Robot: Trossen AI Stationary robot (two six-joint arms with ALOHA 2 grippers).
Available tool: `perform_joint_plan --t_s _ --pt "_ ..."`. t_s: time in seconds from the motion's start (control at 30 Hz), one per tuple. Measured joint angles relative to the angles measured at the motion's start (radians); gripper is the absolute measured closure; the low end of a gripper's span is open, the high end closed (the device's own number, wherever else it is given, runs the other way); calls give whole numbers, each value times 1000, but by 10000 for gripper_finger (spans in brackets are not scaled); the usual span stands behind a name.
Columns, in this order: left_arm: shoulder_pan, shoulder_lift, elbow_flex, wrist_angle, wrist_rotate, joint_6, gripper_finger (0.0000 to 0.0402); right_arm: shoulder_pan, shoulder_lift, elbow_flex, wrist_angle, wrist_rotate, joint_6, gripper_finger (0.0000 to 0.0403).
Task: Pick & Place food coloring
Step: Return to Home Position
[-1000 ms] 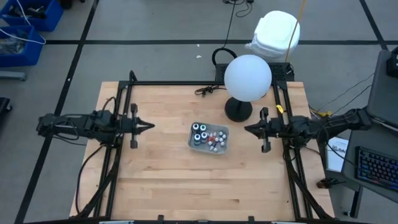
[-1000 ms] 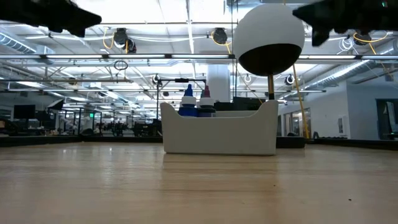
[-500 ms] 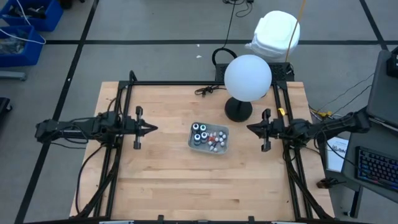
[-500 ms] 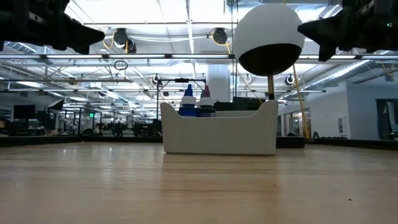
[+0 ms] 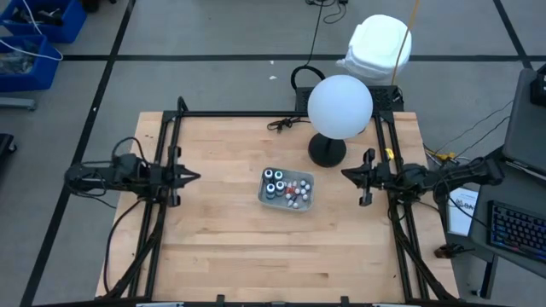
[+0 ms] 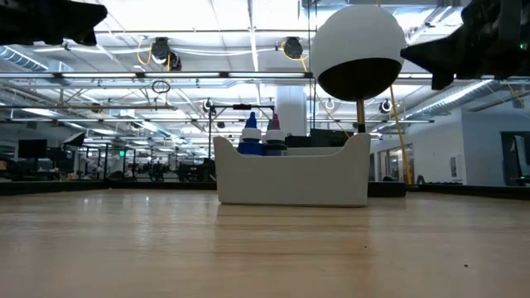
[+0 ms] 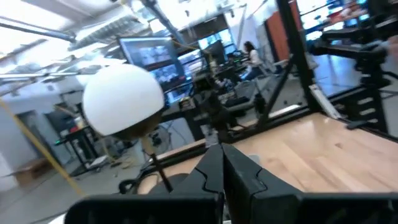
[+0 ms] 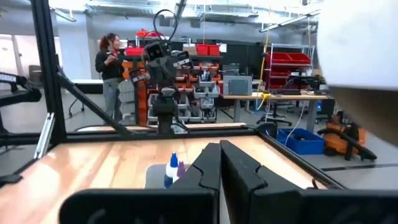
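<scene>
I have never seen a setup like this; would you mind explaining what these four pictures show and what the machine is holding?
It is a robot with two dark arms working at a wooden table. One picture looks straight down from above, one looks level across the tabletop, and two come from cameras on the arms' wrists. From above, the left hand hangs over the table's left side and the right hand over its right side. Both are shut and hold nothing. Between them a pale bin holds the food coloring: small white-capped bottles and larger bottles with pointed coloured tips. The white ball behind the bin is a globe lamp on a black base. A person shows far off in the room.
</scene>
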Motion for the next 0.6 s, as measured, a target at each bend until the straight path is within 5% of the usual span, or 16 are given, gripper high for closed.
perform_joint_plan --t_s 0.13,0.6 --pt "18 0 -22 0 74 2 398 -12 -9 -77 112 3 -21 403" --pt "47 15 -204 110 176 -96 398 -21 -7 -79 41 22 38 403"
